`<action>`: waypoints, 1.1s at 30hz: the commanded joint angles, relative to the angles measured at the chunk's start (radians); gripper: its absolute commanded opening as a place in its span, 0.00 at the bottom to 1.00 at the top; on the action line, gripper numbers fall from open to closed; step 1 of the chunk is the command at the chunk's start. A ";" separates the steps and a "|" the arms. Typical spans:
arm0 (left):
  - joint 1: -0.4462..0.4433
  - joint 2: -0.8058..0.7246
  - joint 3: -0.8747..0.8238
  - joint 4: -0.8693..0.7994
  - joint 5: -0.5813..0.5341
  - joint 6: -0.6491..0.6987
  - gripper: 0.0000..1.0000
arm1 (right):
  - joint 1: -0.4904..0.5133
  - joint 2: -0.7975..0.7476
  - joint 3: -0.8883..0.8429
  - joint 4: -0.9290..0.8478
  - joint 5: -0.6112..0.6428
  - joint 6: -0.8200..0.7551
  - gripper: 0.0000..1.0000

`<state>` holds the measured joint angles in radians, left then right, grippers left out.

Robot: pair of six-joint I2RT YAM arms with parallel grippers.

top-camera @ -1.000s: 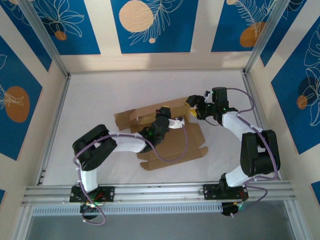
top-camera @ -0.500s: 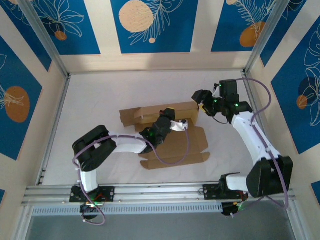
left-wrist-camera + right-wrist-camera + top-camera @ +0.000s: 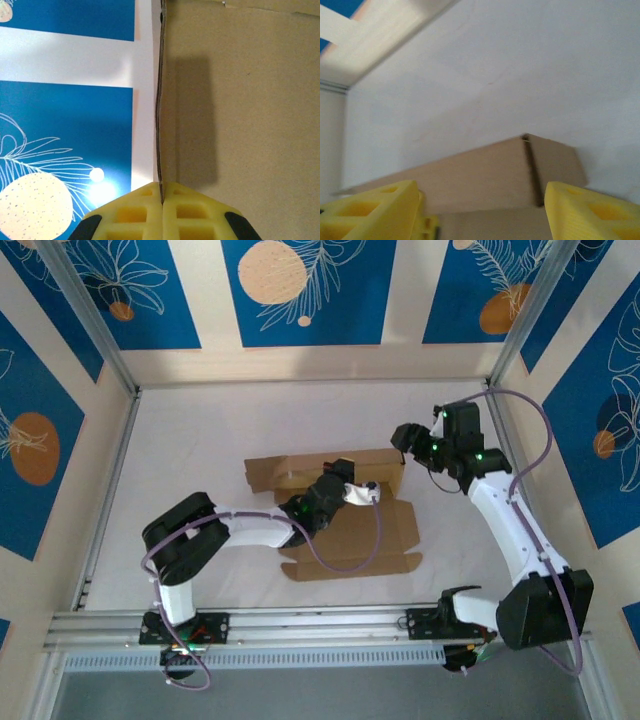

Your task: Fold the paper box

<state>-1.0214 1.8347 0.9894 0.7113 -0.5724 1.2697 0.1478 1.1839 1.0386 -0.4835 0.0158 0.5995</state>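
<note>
Across the middle of the white desk point(image 3: 200, 430) lies the paper box point(image 3: 400, 532), partly formed: its broad base panel is flat toward the near side, while a long far wall point(image 3: 300, 468) stands folded up along the far edge, with small flaps showing on the near and right margins. Reaching in from the left, the left gripper point(image 3: 365, 492) is pinched closed on a thin upright cardboard edge, the yellow pads meeting on it in the wrist view point(image 3: 161, 192). At the far right, the right gripper point(image 3: 405, 437) hangs partly open just beside the wall's right end, not touching it; its camera looks onto that corner point(image 3: 530, 167). The step in hand appears to be setting up the far wall. Next, the right gripper likely needs to close on the end flap and tuck it inward while the left steadies.
</note>
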 commanded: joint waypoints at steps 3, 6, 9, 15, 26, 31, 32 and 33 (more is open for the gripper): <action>-0.012 -0.013 -0.008 -0.052 0.037 -0.027 0.12 | -0.012 -0.181 -0.241 0.360 -0.002 -0.340 0.69; -0.009 -0.038 0.001 -0.067 0.042 -0.063 0.29 | -0.023 -0.108 -0.117 0.246 -0.059 -0.278 0.65; -0.010 -0.080 0.006 -0.128 0.068 -0.112 0.51 | -0.021 0.049 0.118 -0.047 -0.060 -0.161 0.58; -0.008 -0.170 -0.033 -0.178 0.127 -0.195 0.70 | 0.050 0.093 0.230 -0.070 -0.097 -0.119 0.43; 0.031 -0.529 -0.013 -0.507 0.207 -0.633 0.78 | 0.209 0.325 0.503 -0.318 -0.092 -0.237 0.43; 0.212 -0.639 0.131 -0.940 0.350 -1.248 0.68 | 0.242 0.385 0.548 -0.387 -0.022 -0.281 0.44; 0.263 -0.626 0.178 -1.038 0.421 -1.350 0.67 | 0.252 0.392 0.551 -0.401 0.012 -0.290 0.44; 0.310 -0.604 0.222 -1.133 0.480 -1.443 0.64 | 0.259 0.394 0.550 -0.410 0.062 -0.298 0.45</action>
<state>-0.8036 1.2022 1.1278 -0.0738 -0.2600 0.2661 0.3943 1.5677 1.5581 -0.8074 -0.0189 0.3527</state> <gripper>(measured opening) 0.652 0.448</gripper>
